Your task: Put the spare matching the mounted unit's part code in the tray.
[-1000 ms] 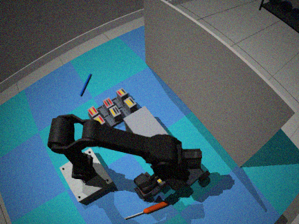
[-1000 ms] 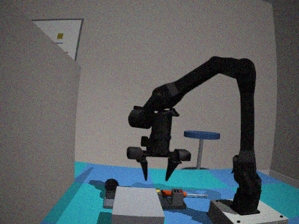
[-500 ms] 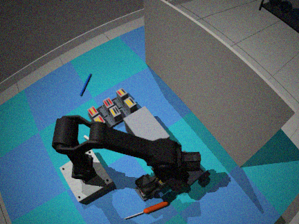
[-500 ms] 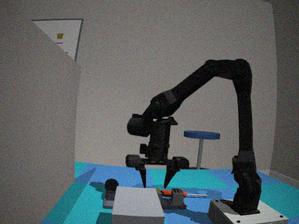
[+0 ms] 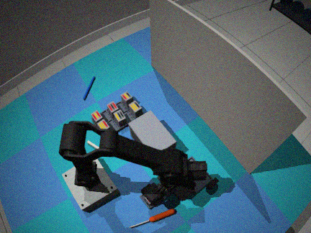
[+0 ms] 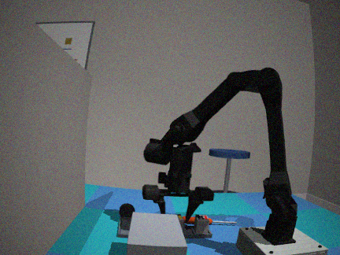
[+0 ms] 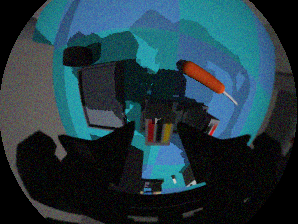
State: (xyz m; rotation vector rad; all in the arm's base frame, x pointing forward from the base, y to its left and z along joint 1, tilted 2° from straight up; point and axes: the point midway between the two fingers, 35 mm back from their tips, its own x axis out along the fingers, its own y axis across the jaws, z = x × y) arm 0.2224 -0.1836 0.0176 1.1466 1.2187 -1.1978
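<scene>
Spare (image 7: 160, 129) with red and yellow stripes sits on the worktop (image 7: 200, 3) right below my hand (image 7: 158, 152), between the two fingers but not gripped; hand is partly open, holding nothing. I'd drop straight down, keep it centred, then close. Orange screwdriver (image 7: 202, 78) lies just beyond, don't clip it. Tray not made out here. Another striped part sits right beside this spare; the others sit well apart, past the grey box (image 5: 151, 130).

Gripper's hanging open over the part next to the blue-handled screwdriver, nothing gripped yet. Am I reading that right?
Nearly. The screwdriver has an orange handle, not blue; the top view shows it lying on the mat beside the part, and the only blue tool is the pen far off beyond the spares. The rest holds: the gripper hangs open over that part with nothing gripped.
</scene>
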